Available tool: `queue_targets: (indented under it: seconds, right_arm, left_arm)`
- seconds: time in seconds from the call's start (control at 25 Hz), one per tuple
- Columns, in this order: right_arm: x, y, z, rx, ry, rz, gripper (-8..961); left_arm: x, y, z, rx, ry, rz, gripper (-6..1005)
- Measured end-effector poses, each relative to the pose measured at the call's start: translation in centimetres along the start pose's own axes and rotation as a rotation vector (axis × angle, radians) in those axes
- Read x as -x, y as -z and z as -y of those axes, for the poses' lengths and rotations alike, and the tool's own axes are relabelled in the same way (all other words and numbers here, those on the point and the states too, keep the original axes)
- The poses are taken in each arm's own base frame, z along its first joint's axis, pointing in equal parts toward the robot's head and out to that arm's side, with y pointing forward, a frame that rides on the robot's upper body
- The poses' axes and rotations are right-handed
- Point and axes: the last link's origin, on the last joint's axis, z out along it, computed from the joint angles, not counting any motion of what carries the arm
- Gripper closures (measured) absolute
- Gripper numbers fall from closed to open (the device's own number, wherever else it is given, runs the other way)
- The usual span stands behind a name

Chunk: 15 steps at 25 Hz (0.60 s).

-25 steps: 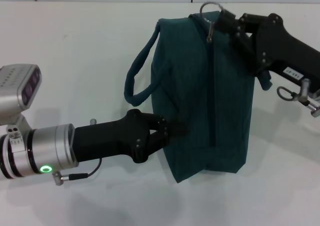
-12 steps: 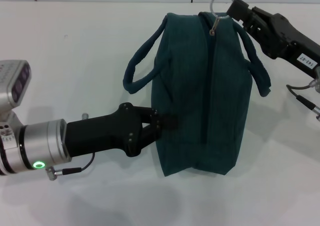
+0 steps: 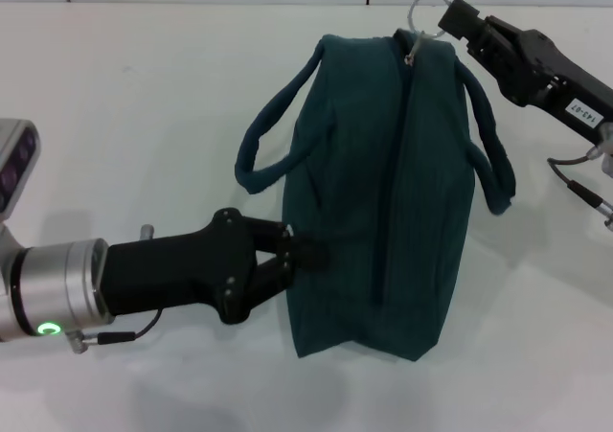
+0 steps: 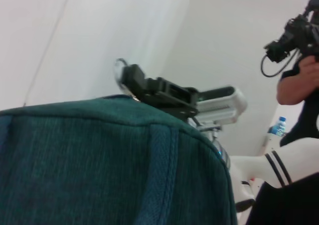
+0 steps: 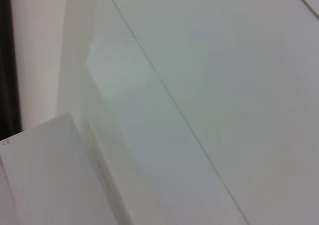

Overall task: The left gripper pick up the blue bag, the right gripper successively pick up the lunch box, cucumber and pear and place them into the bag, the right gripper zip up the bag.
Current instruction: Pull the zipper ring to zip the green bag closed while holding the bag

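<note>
In the middle of the white table (image 3: 144, 97) I see the blue bag (image 3: 383, 193) standing upright, zip line running near to far and closed along its visible length. My left gripper (image 3: 292, 257) reaches in low from the near left, arm nearly level, its fingers pinched on the fabric of the bag's left side. My right gripper (image 3: 452, 18) comes in from the far right, angled slightly up toward the bag's far end, its tip at the ring zip pull (image 3: 428, 11); whether its fingers are together I cannot tell. One loop handle (image 3: 273, 140) sags left, the other (image 3: 490, 149) right.
</note>
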Motion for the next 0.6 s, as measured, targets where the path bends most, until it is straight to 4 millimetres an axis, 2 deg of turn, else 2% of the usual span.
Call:
queue_targets:
  seconds: [0.6]
  right_arm:
    - [-0.5,-0.2,1.6,-0.107,0.003,-0.039,951]
  left_arm:
    - [1.3,0.2,-1.3,0.091,0.01,0.088,922]
